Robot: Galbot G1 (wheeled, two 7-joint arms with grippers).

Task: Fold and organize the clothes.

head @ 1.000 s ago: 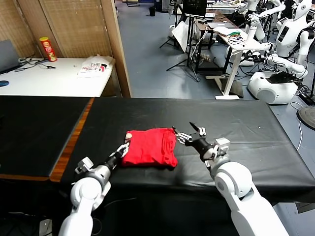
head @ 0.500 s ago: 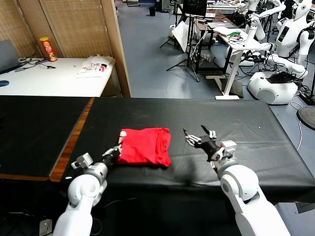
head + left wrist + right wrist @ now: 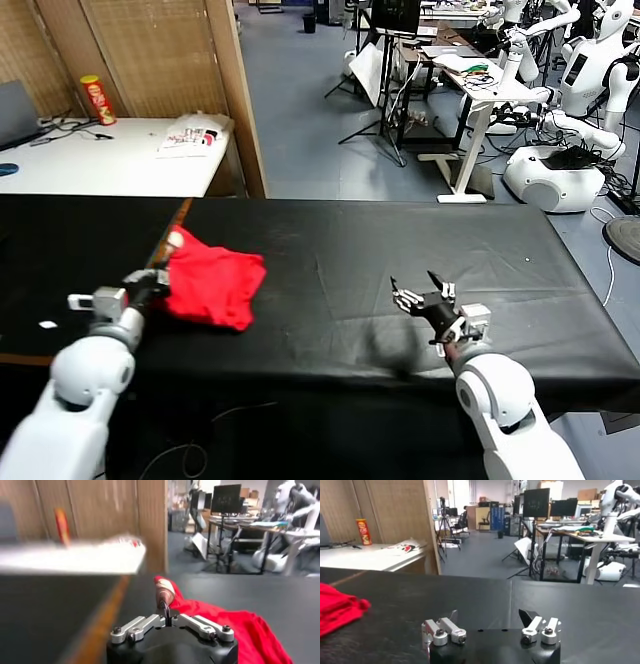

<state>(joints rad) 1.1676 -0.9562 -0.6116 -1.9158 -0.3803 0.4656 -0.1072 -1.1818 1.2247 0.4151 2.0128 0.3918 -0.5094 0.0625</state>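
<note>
We are pinching the red T-shirt (image 3: pixel 212 285) with our left claw (image 3: pixel 158 283) at the tabletop's (image 3: pixel 400 250) left side; our right claw (image 3: pixel 422 292) is hovering spread apart.

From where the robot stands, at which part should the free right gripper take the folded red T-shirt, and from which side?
Probably at the corner of the red T-shirt farthest from the left gripper, which is shut on its left edge. The right gripper hovers open over the black table to the shirt's right, so it would come from that side, low, where the stacked layers' edges face it.
</note>
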